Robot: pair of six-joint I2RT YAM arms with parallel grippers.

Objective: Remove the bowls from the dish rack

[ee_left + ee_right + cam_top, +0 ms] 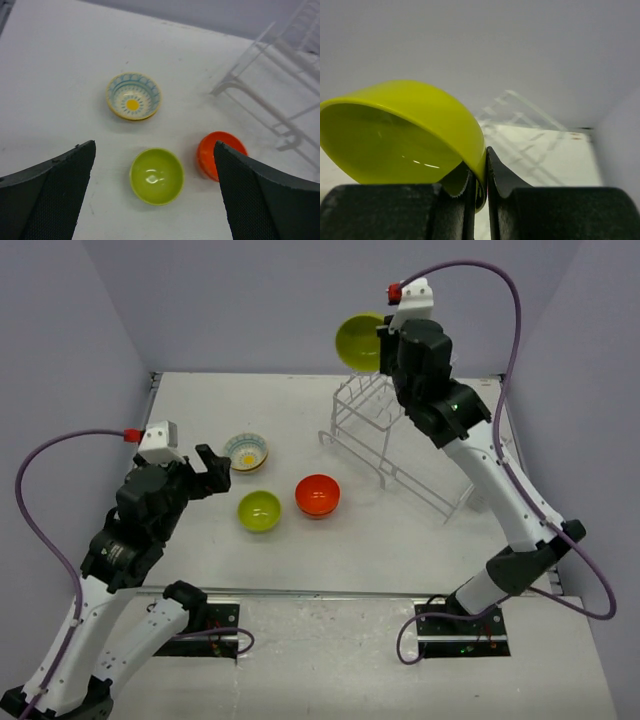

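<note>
1. Top external view: the right gripper (385, 340) is clenched on the rim of a yellow bowl (360, 342). It holds the bowl on edge in the air, hollow facing the camera.
2. The rack (400, 435) stands on the table below this gripper, and the held bowl looks clear of its wires.
3. Right wrist view: the right gripper (480, 167) has one finger inside the yellow bowl (400, 135) and one outside, pinching its wall. The rack (520, 120) is a blur beyond the fingertips.
4. The left gripper (212, 468) is spread wide over the table and holds nothing.
5. Left wrist view: a green bowl (156, 176) sits on the table below the gap of the left gripper (155, 144).
6. An orange bowl (207, 155) is just beside the green one, partly hidden behind the finger on the rack side.
7. A cream bowl (133, 96) with a yellow centre lies ahead of the fingertips, apart from the other two.
8. All three stand upright on the table, and the rack (270, 85) is off to the orange bowl's side.
</note>
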